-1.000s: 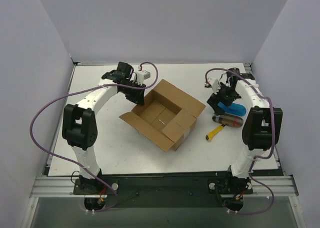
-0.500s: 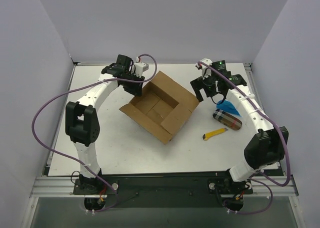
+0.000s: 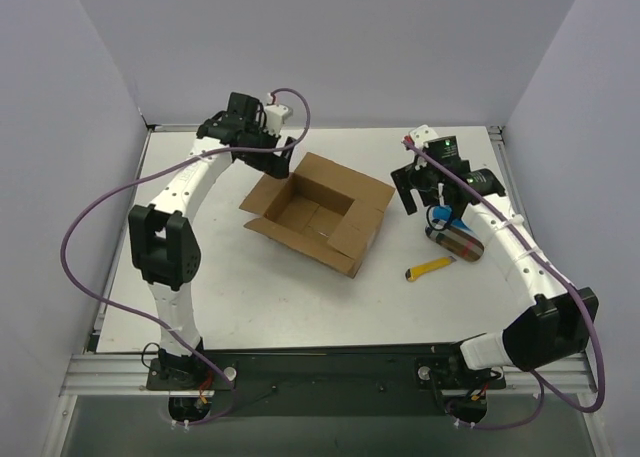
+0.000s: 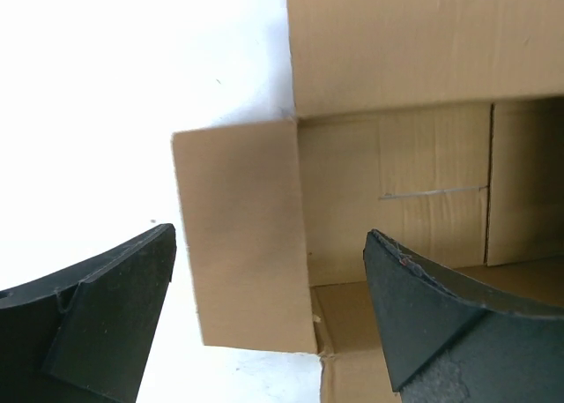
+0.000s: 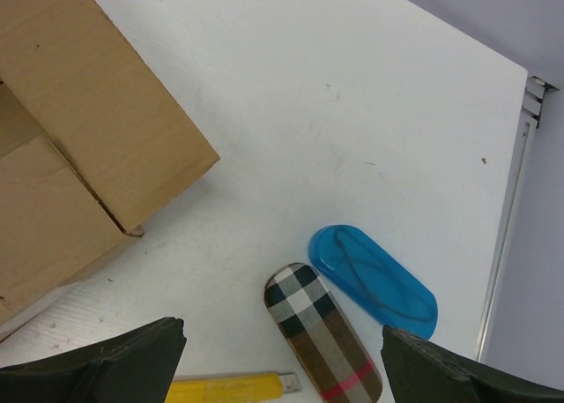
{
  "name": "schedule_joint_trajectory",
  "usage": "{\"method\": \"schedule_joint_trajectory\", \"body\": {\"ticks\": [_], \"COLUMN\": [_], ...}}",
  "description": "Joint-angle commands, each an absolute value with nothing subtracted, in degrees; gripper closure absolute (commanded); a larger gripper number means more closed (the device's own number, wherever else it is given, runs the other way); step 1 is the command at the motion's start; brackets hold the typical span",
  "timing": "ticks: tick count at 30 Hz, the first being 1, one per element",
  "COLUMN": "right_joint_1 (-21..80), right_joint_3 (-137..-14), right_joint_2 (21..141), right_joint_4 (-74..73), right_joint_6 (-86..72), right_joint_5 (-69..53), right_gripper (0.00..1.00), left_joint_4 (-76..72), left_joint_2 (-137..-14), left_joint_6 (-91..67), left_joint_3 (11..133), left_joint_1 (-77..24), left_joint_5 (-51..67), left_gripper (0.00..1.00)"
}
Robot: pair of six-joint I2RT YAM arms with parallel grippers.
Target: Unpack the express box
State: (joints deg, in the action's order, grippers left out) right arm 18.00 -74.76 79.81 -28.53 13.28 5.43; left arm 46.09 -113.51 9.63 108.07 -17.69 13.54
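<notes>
The express box (image 3: 320,213) is a brown cardboard carton lying open on the white table, flaps spread, its inside bare where it shows. My left gripper (image 3: 282,155) hangs open above the box's back left corner. In the left wrist view its fingers (image 4: 115,319) straddle a folded-out flap (image 4: 242,244) without touching it, the left gripper (image 4: 270,310) holding nothing. My right gripper (image 3: 422,191) is open just right of the box. In the right wrist view the right gripper (image 5: 282,372) stands wide and empty above the table, with the box (image 5: 79,138) at the left.
A plaid oblong case (image 3: 455,242) (image 5: 322,337), a blue translucent case (image 3: 443,217) (image 5: 374,279) and a yellow utility knife (image 3: 432,268) (image 5: 229,388) lie to the right of the box. The table's metal edge (image 5: 511,200) runs to the right of them.
My left gripper has opened and let go of the box's left flap, lifting back slightly. The box has turned. My right arm swung from the cases toward the box's right side.
</notes>
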Motion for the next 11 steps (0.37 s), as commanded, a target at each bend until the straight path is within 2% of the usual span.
{"method": "schedule_joint_trajectory", "body": {"ticks": [1, 6, 7, 11], "right_joint_1": [17.93, 16.88, 14.61, 4.08], "right_joint_3": [-77.60, -85.41, -86.21, -94.03], "right_joint_2": [78.57, 78.49, 78.14, 78.48], "right_joint_4": [-31.46, -29.98, -27.01, -27.68], "right_joint_6": [13.98, 14.75, 15.90, 11.44], "right_joint_5": [11.07, 18.52, 21.07, 17.41], "right_gripper": [0.00, 0.00, 0.00, 0.01], "left_joint_4": [47.81, 50.09, 50.45, 49.49], "left_joint_2": [-111.63, -110.92, -111.27, -111.62], "left_joint_6": [11.77, 12.21, 12.91, 13.01], "left_joint_3": [116.96, 123.12, 124.27, 127.70], "left_joint_1": [-15.13, -10.56, -9.76, -4.94], "left_joint_5": [13.80, 13.71, 13.54, 10.56], "left_gripper": [0.03, 0.03, 0.03, 0.03]}}
